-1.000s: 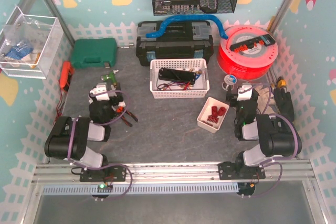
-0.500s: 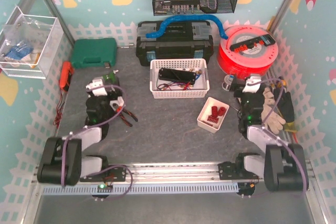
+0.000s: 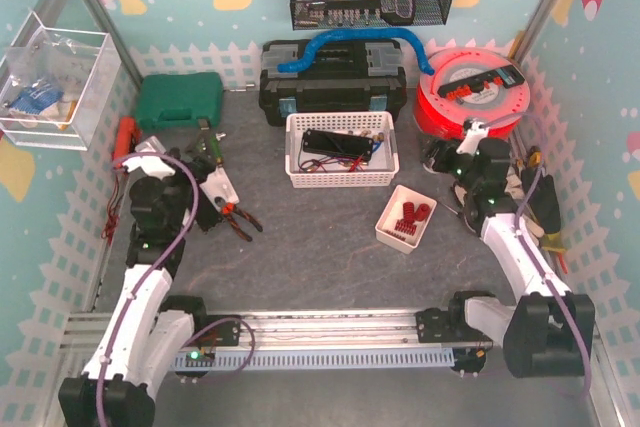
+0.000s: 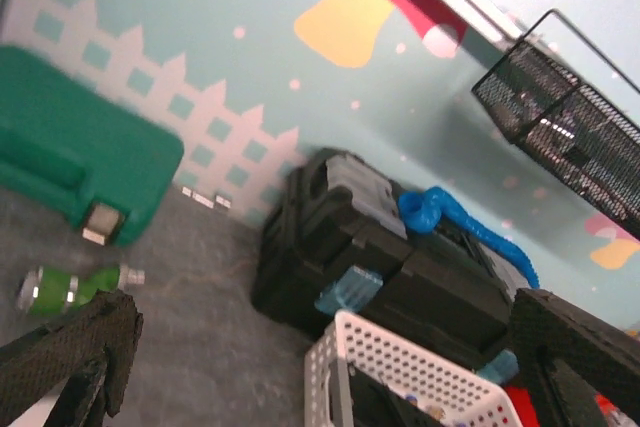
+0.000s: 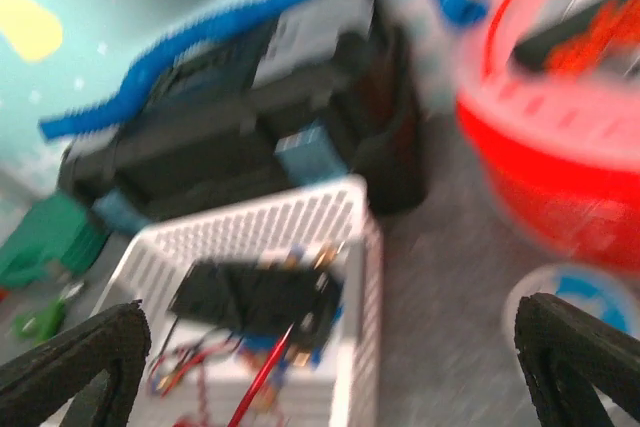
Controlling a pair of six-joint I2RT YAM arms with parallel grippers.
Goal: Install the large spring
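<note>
Workshop bench: toolbox (image 3: 333,82), cable reel (image 3: 472,97)

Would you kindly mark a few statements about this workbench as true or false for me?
1. The blue corrugated hose lies on the black plastic toolbox. True.
2. The small white tray holds green parts. False: it holds red parts.
3. The left fingers and right fingers are spread apart, holding nothing. True.
4. The green plastic case sits inside the white perforated basket. False: the case lies on the table near the left wall, apart from the basket.
</note>
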